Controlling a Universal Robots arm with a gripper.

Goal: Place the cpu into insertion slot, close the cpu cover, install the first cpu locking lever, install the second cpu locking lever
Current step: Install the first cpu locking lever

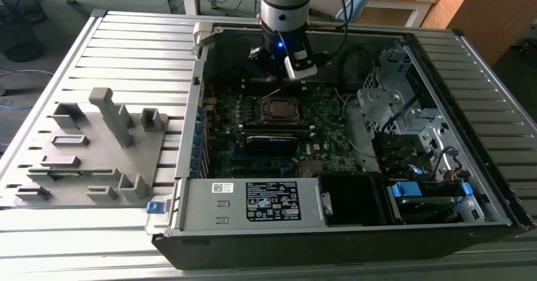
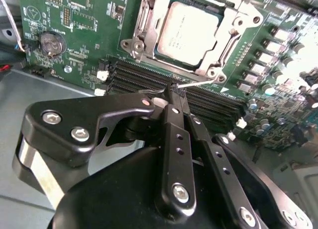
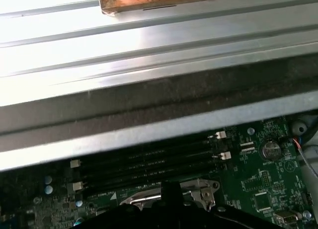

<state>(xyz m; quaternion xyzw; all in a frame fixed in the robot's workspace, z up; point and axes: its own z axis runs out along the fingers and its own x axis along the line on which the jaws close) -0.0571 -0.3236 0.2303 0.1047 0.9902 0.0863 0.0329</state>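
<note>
Cpu [image 2: 186,33] seated in insertion slot [image 1: 280,100] w/ cpu cover [image 2: 144,25] down over it; pincer [image 2: 176,92] closed, tips touching thin locking lever [image 2: 198,82], so prob push low & steady, else wire slips off tips

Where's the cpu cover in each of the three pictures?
Exterior view: cpu cover, middle of the open computer case.
Second wrist view: cpu cover frames the chip, beside the memory slots.
First wrist view: its silver edge, beside the memory slots.
Shared landmark: black memory slots, both wrist views.
</note>
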